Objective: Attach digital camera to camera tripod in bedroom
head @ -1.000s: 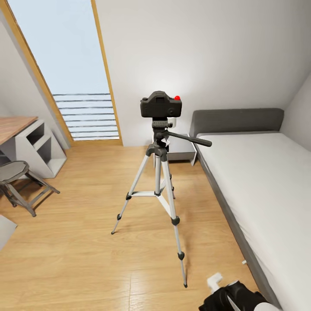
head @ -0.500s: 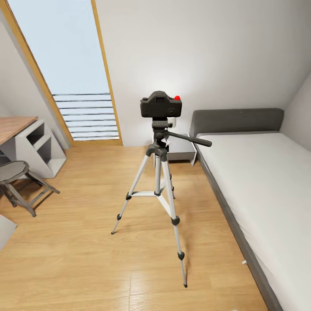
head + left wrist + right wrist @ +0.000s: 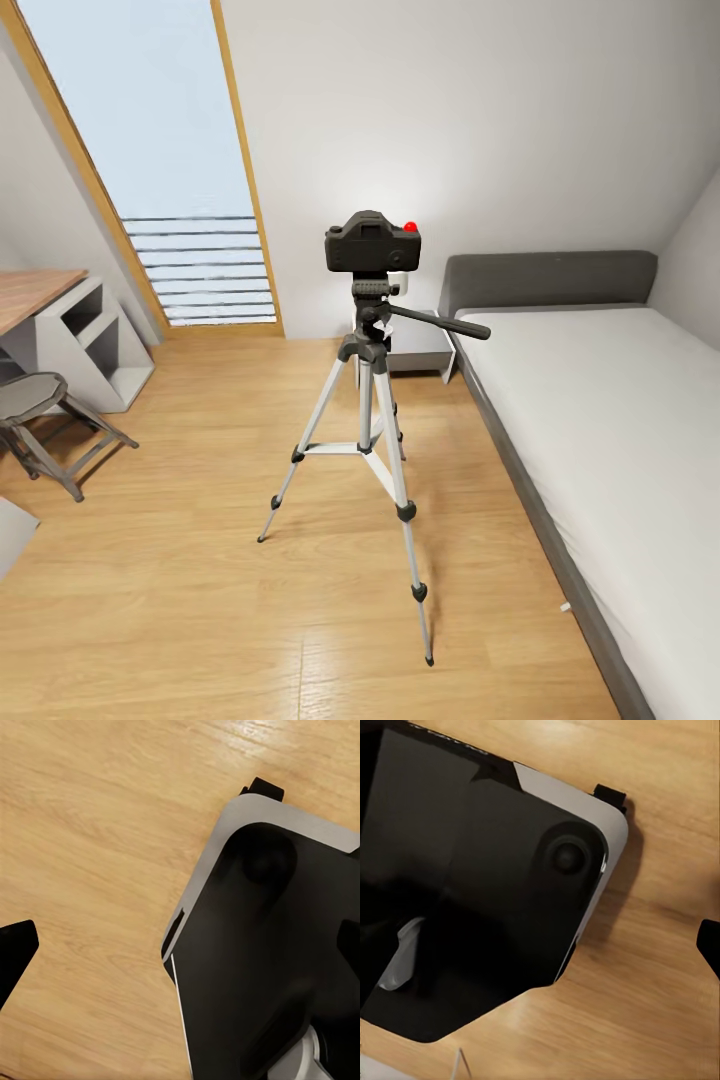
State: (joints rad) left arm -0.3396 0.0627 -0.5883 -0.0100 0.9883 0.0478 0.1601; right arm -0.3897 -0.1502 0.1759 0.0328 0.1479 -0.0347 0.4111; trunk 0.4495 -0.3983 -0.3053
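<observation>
In the bedroom, the black digital camera (image 3: 372, 243), its red button on top, sits upright on the head of the camera tripod (image 3: 366, 400). The tripod stands with silver legs spread on the wood floor, its pan handle pointing toward the bed. Nothing is holding the camera. In the left wrist view my left gripper (image 3: 180, 945) is open, its dark fingertips (image 3: 15, 952) far apart over the floor and the robot's own base (image 3: 262, 967). In the right wrist view my right gripper (image 3: 540, 945) looks open, with one fingertip (image 3: 711, 945) at the picture's edge and the robot base (image 3: 472, 892) below.
A low grey bed (image 3: 600, 420) with a white mattress runs along the right. Behind the tripod is a white nightstand (image 3: 420, 350). A stool (image 3: 45, 420) and a desk with shelves (image 3: 70, 340) stand at the left. The tall window (image 3: 170, 170) is in the far wall.
The dark and white part of my right arm, at the lower right of the head view one second ago, has dropped out of that view. Camera and tripod have not moved.
</observation>
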